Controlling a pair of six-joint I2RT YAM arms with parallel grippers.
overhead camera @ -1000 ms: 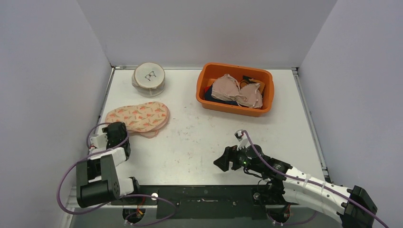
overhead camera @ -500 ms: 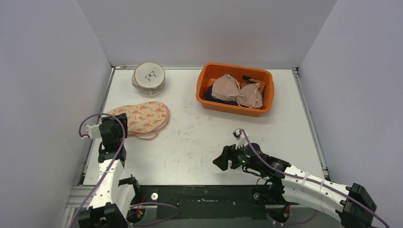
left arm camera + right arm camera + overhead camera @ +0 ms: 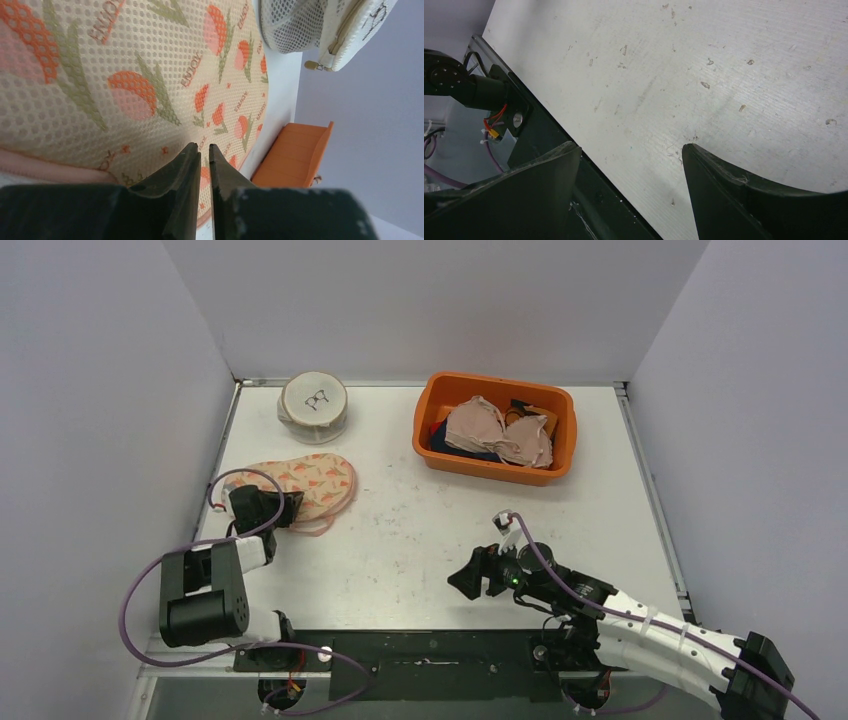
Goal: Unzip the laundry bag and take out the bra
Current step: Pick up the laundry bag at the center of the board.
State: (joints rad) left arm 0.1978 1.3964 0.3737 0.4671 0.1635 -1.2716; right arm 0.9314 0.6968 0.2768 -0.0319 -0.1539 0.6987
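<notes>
Top cam gives the whole layout. The L gripper [image 3: 280, 508] sits at the near-left edge of the flat tulip-print laundry bag [image 3: 300, 483]. The R gripper [image 3: 470, 580] is low over bare table [image 3: 420, 530] by the front edge, well apart from the bag. Beyond the L jaws, at the back, stands a round white mesh bag [image 3: 314, 406]. Far to their right is an orange tub [image 3: 430, 430] w/ a beige bra [image 3: 495, 430] on top of darker clothes.

L wrist cam adds what the top cam can't resolve. The L fingers [image 3: 175, 180] are pressed nearly together, w/ only a thin slit between the tips. The tips lie right against the bag's mesh, and its pink trim runs just to one side of them. Whether any fabric is pinched in the slit can't be told. No zipper pull on the tulip-print bag shows in this view. A brass pull [image 3: 311, 65] shows on the white mesh bag's zipper, well beyond the tips. No bra can be made out inside the tulip-print bag from either cam.

R wrist cam shows the R fingers [image 3: 549, 170] spread wide and released, w/ nothing between them but scuffed tabletop and the table's dark front rail [image 3: 539, 140].
</notes>
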